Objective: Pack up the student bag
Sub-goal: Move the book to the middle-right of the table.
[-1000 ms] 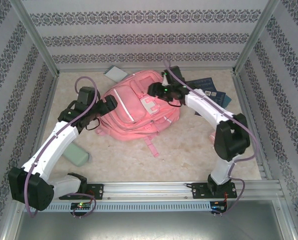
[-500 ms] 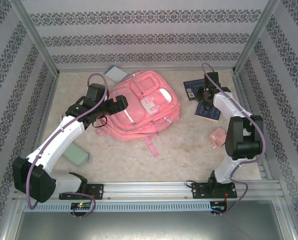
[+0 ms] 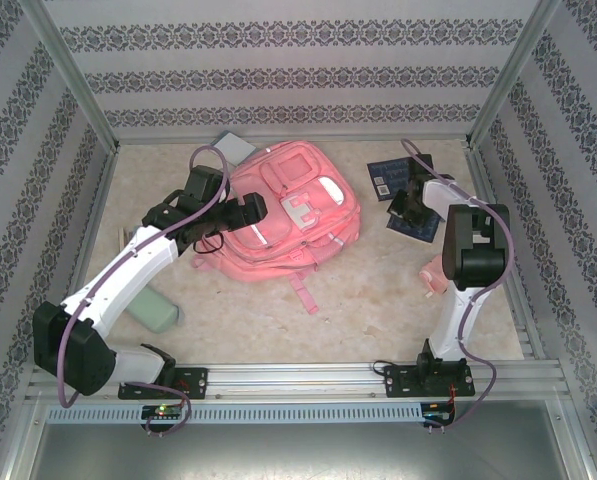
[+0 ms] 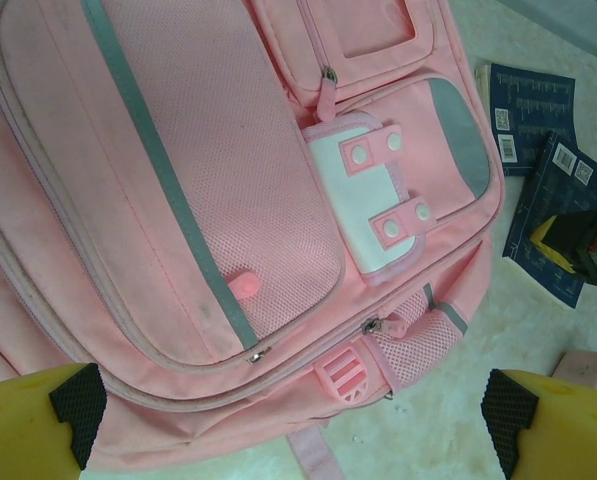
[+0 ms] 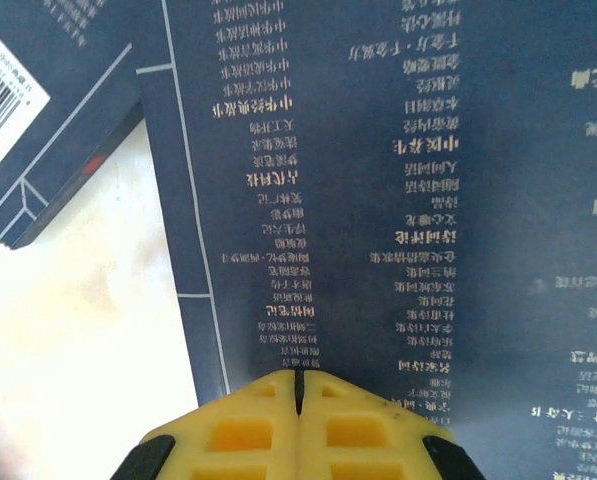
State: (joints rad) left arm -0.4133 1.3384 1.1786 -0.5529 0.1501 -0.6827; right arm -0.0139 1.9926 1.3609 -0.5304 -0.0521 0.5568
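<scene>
Top external: shows student bag (image 3: 290, 225) flat mid-tabletop, nearer far edge. Places left gripper (image 3: 250, 212) at bag's left side, jaws spread wide, nothing between. Places right gripper (image 3: 409, 206) near right edge over dark blue book (image 3: 420, 227), jaws pressed together, nothing pinched. Shows second blue book (image 3: 390, 175) just beyond, toward far right corner.

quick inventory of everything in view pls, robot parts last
student bag: 1, pink, table centre, front side up
books: 2, dark blue, right of the bag
flat item: 1, grey-green, behind the bag's far left corner
case: 1, pale green, near left, by the left arm
small object: 1, pink, near right
table: 1, beige speckled
left gripper: 1, yellow fingers, open at the bag's left side
right gripper: 1, yellow fingers, shut at one book
</scene>
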